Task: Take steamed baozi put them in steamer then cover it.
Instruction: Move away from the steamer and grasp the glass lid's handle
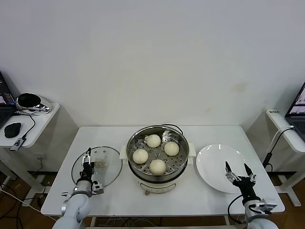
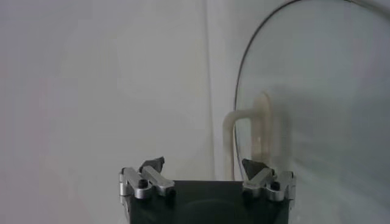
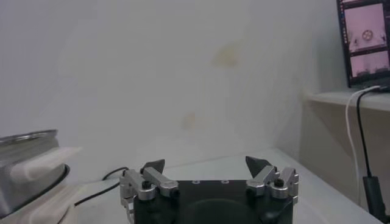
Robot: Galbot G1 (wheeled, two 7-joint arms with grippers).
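Several cream-white baozi [image 1: 153,140] lie on the perforated tray inside the steel steamer [image 1: 164,183] at the table's middle, which stands uncovered. Its clear glass lid [image 1: 107,172] lies flat on the table to the left, white handle [image 1: 100,160] up. My left gripper [image 1: 87,153] hovers open over the lid's left part. In the left wrist view the handle [image 2: 247,137] stands just ahead of the open left gripper [image 2: 203,164], nearer one finger. My right gripper [image 1: 237,167] is open and empty over the white plate [image 1: 214,160]. The right wrist view shows the gripper [image 3: 206,164] with the steamer [image 3: 27,164] off to the side.
The steamer's black cord [image 1: 172,127] runs behind the pot. Side tables stand at both flanks, the left one [image 1: 45,119] with a mouse and a shiny object, the right one [image 1: 281,126] with a laptop [image 3: 365,36] and cables.
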